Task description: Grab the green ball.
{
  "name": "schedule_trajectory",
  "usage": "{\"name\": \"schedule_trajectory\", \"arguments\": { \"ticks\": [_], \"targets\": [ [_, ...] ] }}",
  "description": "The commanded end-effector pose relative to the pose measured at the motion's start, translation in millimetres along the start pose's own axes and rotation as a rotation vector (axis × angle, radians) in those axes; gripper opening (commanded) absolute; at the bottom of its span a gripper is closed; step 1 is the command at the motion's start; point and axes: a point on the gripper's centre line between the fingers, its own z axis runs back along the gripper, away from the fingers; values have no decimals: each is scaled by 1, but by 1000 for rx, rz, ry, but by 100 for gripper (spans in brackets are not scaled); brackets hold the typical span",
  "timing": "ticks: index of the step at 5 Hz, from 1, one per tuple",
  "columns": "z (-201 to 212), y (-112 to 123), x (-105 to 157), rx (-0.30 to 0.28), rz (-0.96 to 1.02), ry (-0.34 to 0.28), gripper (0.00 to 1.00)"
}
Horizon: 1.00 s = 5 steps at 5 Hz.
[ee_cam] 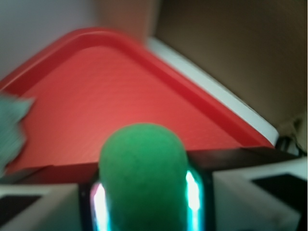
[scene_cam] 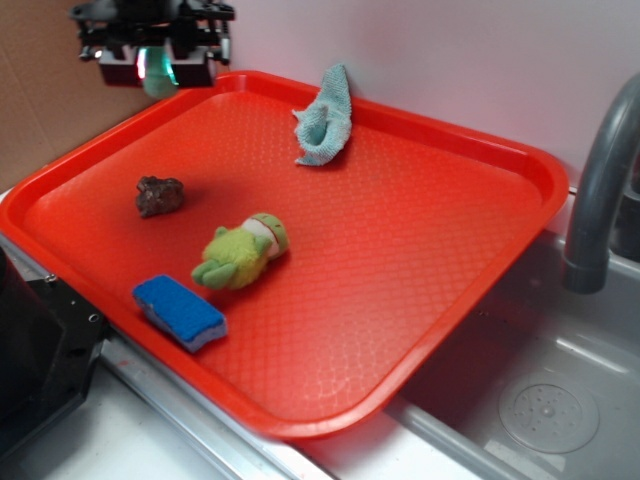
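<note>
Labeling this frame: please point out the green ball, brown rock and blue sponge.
green ball (ee_cam: 142, 178): wrist view, front surface, in the claw.
brown rock (scene_cam: 159, 195): exterior view, its middle.
blue sponge (scene_cam: 178, 308): exterior view, top face.

1 red tray (scene_cam: 480, 150) carrying 1 brown rock (scene_cam: 159, 195), 1 yellow-green plush toy (scene_cam: 240, 254), 1 blue sponge (scene_cam: 180, 311), 1 teal cloth (scene_cam: 326, 118); 1 green ball (ee_cam: 142, 178) in 1 gripper (scene_cam: 156, 62); 1 faucet (scene_cam: 597, 180).

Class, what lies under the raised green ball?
The green ball, gripped between the fingers, hangs above the red tray's far corner; bare tray surface shows beyond it. The spot directly beneath is covered.
</note>
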Motion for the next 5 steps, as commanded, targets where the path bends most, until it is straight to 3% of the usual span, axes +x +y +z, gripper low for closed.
{"name": "schedule_trajectory", "arguments": {
  "ticks": [1, 3, 4, 5],
  "targets": [
    [41, -18, -30, -212, -349, 91, 0],
    [75, -12, -13, -299, -386, 196, 0],
    [91, 2, -6, -263, -309, 124, 0],
    [86, 14, 13, -251, -266, 108, 0]
  ]
}}
